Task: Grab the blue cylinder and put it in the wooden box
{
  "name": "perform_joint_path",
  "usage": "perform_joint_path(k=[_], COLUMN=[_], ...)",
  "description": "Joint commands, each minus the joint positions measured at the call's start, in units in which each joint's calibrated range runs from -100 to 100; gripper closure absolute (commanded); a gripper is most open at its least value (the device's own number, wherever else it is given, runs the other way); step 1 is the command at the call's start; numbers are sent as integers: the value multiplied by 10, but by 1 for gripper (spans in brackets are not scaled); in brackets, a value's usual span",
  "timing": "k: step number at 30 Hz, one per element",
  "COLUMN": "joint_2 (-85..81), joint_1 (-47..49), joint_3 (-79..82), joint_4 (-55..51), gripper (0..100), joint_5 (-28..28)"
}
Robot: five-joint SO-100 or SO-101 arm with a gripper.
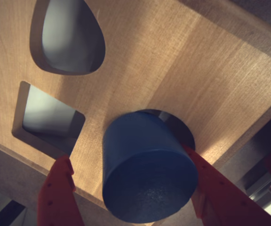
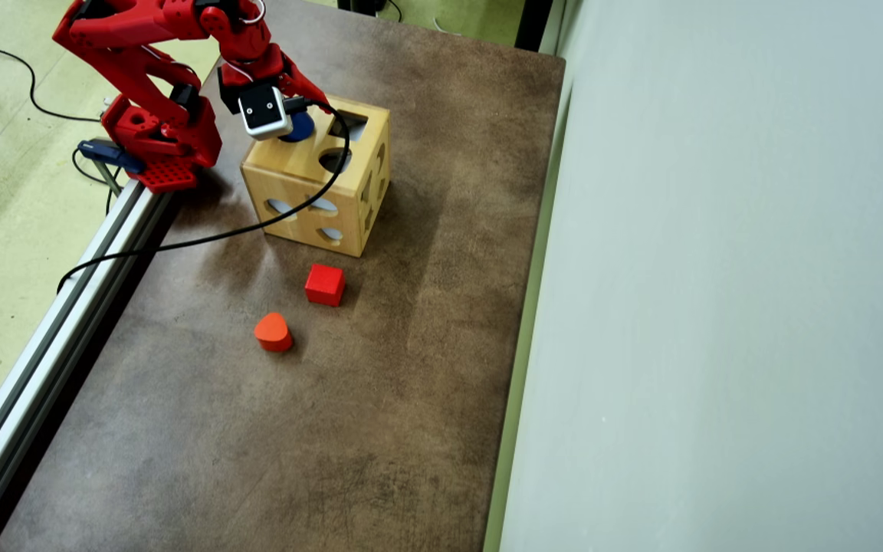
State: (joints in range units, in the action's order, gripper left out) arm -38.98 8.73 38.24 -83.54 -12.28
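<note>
Holding two red fingers open around the blue cylinder (image 1: 147, 174), one on each side of its curved wall in the wrist view, with the end effector (image 1: 135, 188) open wider than the block. The cylinder rests tilted on the top face of the wooden box (image 1: 173, 70), its far end just at a dark round cut-out, partly covering that hole; whether the end is inside the rim cannot be told. Showing two more cut-outs on the same face, to the left in the wrist view: a rounded drop shape above and a square below, both clear of the block. Seen from the overhead view, sitting toward the box's (image 2: 311, 165) far-left top corner, the cylinder (image 2: 300, 126) mostly hidden beneath the white wrist camera (image 2: 261, 111). Trailing a black cable (image 2: 204, 238) from that camera across the box top and down over its front face to the bench (image 2: 380, 383). Lying well apart from the box on the bench: a red cube (image 2: 325, 284), and near it an orange-red rounded block (image 2: 272, 332).
</note>
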Motion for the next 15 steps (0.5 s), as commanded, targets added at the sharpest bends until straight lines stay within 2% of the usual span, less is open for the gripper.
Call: perform_joint_path(k=[1,6,15], joint_2=[-11,-11,-54], joint_1=[5,5,6], joint_3=[-8,-9,-9], joint_4=[-8,-8,-8], gripper=[72,81,89], joint_5=[-3,-3,-3])
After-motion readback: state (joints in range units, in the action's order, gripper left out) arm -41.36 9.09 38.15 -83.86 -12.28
